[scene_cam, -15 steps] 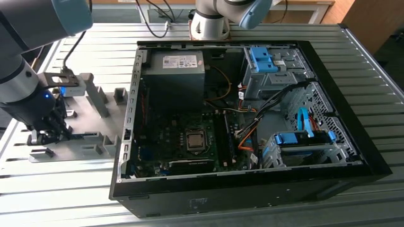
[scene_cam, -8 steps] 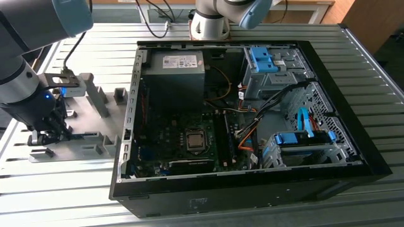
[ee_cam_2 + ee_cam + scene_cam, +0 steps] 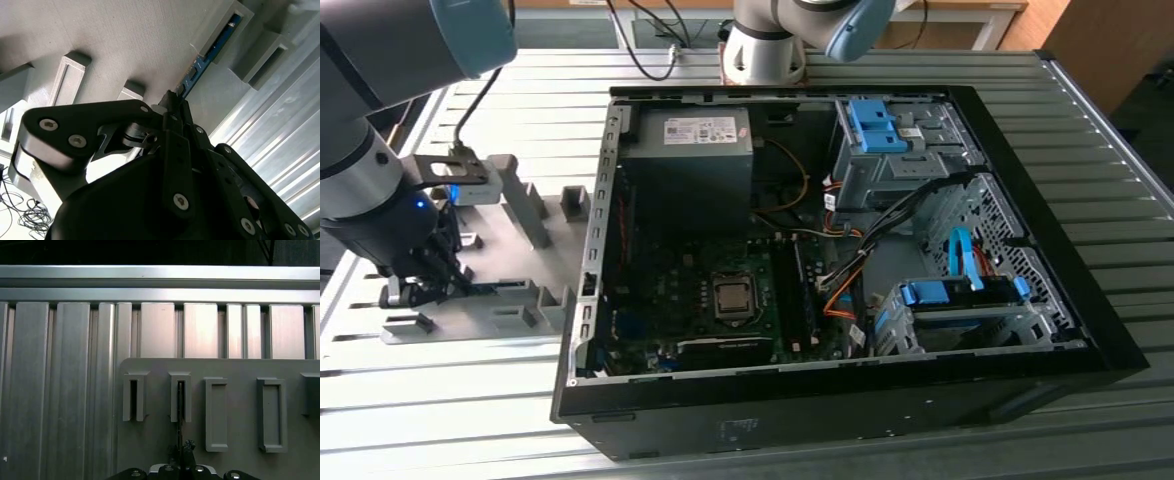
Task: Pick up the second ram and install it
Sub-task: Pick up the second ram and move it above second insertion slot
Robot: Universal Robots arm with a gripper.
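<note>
Friend: Where is the second ram (image 3: 212,47)?

Me: It stands on its thin edge in the slot of a grey holder block (image 3: 235,22). The block sits on a grey plate (image 3: 240,371) on the tabletop (image 3: 454,400). That is just beside the computer case (image 3: 1107,350), on the exterior view's left.

Friend: Do you have it?

Me: Yes. My jaws are squeezed tight on the end that sticks out of the block.

Friend: How do you do this part well?

Me: I think I should pull straight along the slot. No tipping, or the thin stick could jam or bend. And I should grip firmly so it does not slip.

Friend: What can't you see?

Me: Its black chips and its sticker. The block hides the far end. My own dark body covers the spot I hold, so I cannot tell how deep my grip goes.
</note>
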